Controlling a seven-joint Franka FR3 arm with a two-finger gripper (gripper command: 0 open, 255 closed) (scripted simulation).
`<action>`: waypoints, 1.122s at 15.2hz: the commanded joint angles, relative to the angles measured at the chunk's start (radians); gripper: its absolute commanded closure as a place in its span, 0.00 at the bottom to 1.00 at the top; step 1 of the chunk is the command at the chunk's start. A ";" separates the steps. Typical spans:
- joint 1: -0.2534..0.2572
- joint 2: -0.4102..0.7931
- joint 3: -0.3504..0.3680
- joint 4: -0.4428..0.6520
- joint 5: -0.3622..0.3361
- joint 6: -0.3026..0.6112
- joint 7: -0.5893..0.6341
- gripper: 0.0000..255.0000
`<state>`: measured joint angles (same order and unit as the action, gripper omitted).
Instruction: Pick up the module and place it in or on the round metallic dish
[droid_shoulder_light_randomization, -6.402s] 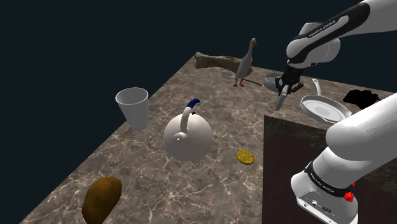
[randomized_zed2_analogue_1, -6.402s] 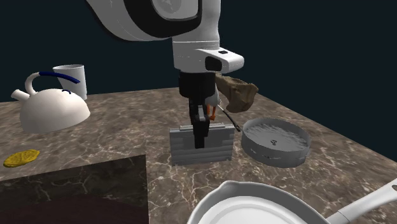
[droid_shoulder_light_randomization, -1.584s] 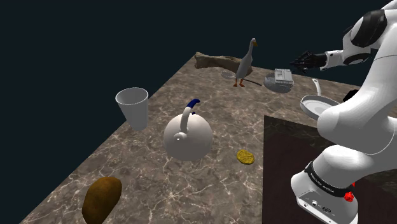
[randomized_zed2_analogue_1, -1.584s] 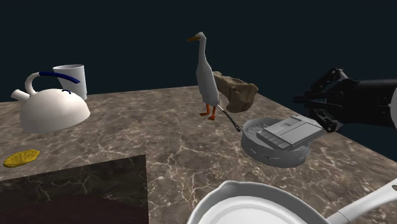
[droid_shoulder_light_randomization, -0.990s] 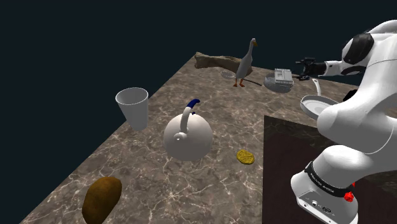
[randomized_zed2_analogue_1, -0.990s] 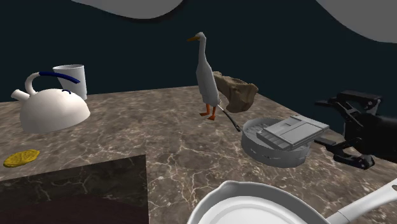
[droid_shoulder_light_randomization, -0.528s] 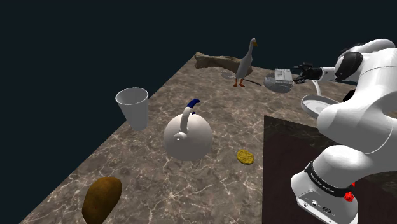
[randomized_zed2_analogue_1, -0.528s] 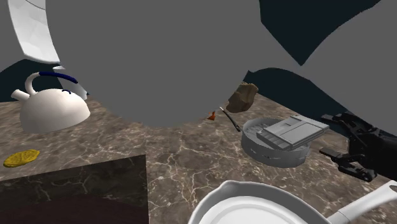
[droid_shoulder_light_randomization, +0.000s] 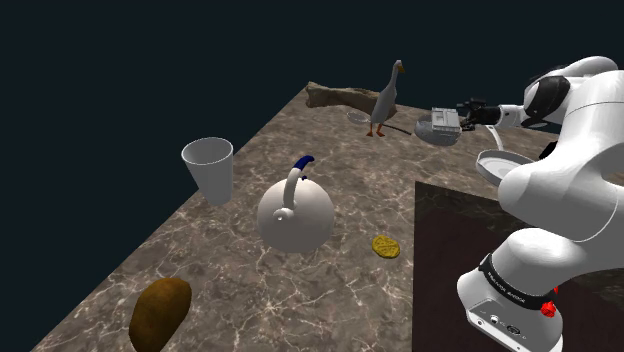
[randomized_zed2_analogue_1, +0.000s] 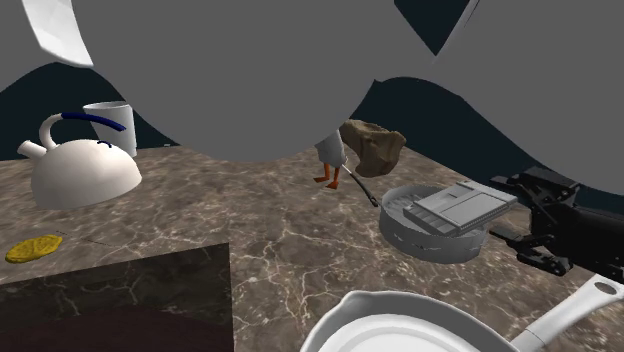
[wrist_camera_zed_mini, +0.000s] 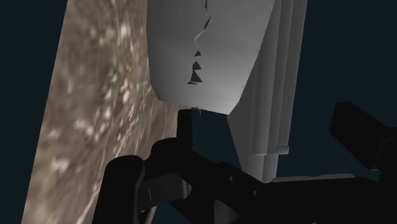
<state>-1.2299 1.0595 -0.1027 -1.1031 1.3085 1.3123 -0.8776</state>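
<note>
White frying pan (randomized_zed2_analogue_1: 400, 335) is sitting nearest in the second exterior view. Just beyond it, the gripper (randomized_zed2_analogue_1: 512, 212) is hovering beside the round grey dish (randomized_zed2_analogue_1: 428, 243), fingers spread wide and gripping nothing. Grey module (randomized_zed2_analogue_1: 460, 207) is lying tilted across the dish's rim. Brown rock (randomized_zed2_analogue_1: 375, 145) is sitting farthest back.

A white kettle (droid_shoulder_light_randomization: 295, 215) is set on the marbled worktop (droid_shoulder_light_randomization: 240, 275), a white cup (droid_shoulder_light_randomization: 208, 168) near it — a goose figurine (droid_shoulder_light_randomization: 385, 98) and white pan (randomized_zed2_analogue_1: 400, 335) are seen beyond.
</note>
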 joint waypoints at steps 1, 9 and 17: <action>0.002 0.003 0.001 -0.002 0.000 0.000 0.000 0.00; 0.002 -0.002 0.000 -0.009 -0.001 -0.001 -0.003 1.00; 0.003 -0.038 0.000 -0.024 0.002 -0.007 0.018 1.00</action>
<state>-1.2268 1.0339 -0.1024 -1.1170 1.3104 1.3068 -0.8622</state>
